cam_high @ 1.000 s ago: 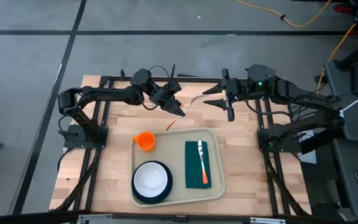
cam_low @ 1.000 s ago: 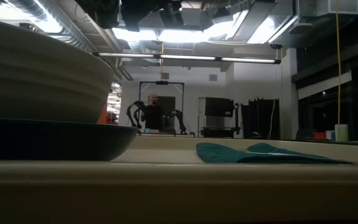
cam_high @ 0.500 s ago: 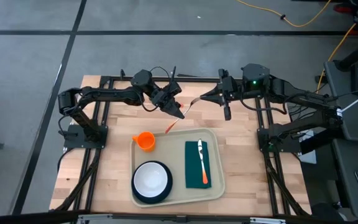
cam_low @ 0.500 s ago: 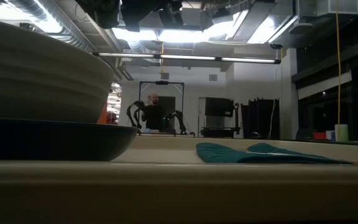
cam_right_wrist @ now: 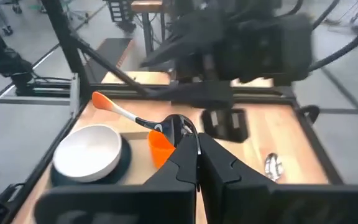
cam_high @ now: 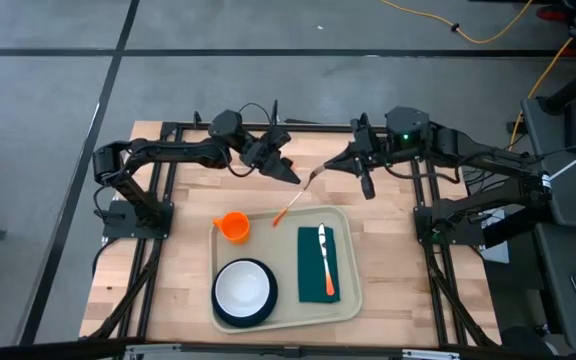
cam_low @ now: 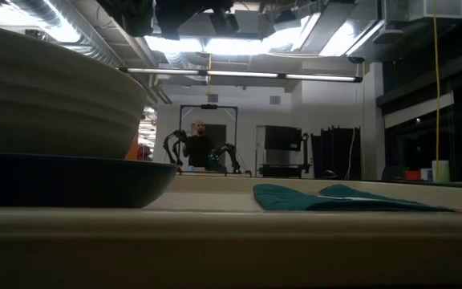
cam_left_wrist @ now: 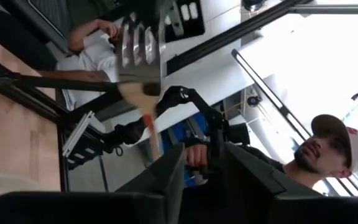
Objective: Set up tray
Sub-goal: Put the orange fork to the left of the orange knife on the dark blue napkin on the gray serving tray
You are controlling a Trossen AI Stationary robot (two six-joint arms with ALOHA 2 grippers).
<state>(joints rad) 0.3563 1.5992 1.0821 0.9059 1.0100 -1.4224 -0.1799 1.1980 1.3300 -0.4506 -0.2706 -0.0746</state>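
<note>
In the high view the tray point(cam_high: 286, 268) sits at lower centre, already carrying an orange cup point(cam_high: 232, 226), a white bowl point(cam_high: 244, 287) on a dark plate and a napkin point(cam_high: 318, 263) with one utensil. Above it the right gripper point(cam_high: 318, 172) is clenched on an orange-handled fork point(cam_high: 293, 199); the left gripper point(cam_high: 295, 176) sits just beside it, its grip unclear.

The right wrist view shows that gripper's fingers point(cam_right_wrist: 185, 149) pinched on the fork's metal end — judging by this, the fork (held in the air) and a spoon are left to place.

Cream rectangular tray point(cam_high: 350, 290), rounded corners, raised rim; flat on table, below and apart from both jaws.
</note>
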